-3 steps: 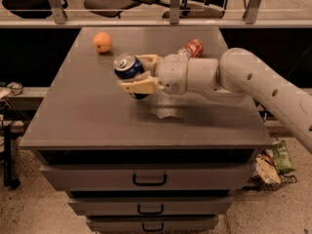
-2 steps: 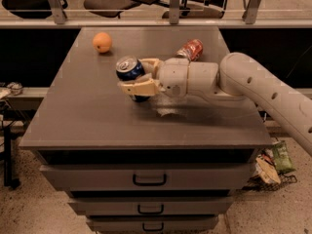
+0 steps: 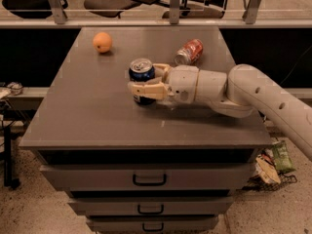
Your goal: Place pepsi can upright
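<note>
Dark blue aluminium catches the eye first: the pepsi can point(image 3: 141, 74) stands near the middle of the grey table point(image 3: 87, 121), silver top facing up, roughly upright. In the one camera view, the gripper point(image 3: 147, 84) reaches in from the right at the end of the pale arm point(image 3: 253, 91). Its fingers point(image 3: 144, 89) are opening around the can's lower half, one across the front and the other behind. Whether the base sits flat on the table or hangs just above it I cannot tell (its edge shows below the front finger, but no clear gap or contact line does). Behind, well apart, an orange-red can point(image 3: 189, 51) lies on its side, and an orange point(image 3: 102, 42) sits toward the far left corner.

The risk, I'd say, is in the letting go. If the fingers open unevenly or the arm pulls away sideways, a finger could drag the can over, and it might then roll toward the table's edge.
</note>
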Controlling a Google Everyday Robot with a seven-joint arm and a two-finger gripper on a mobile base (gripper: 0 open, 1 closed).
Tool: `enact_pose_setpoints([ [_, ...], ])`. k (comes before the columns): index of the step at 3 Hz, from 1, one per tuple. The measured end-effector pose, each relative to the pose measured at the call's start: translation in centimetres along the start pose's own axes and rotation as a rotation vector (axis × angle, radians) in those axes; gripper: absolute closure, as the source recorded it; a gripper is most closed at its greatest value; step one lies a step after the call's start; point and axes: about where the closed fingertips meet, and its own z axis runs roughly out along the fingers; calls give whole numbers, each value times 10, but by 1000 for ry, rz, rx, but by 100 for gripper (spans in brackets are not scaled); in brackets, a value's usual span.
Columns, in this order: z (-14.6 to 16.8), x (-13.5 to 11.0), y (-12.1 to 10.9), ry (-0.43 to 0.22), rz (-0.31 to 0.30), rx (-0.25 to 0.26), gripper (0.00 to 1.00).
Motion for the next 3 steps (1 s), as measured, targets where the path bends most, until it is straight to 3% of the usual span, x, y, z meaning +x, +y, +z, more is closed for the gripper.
enact_pose_setpoints([
  [1,-5,2,-2,-2,9,11,13],
  [2,-18,4,-9,11,17,40,0],
  [3,-44,-1,-18,48,-14,77,0],
])
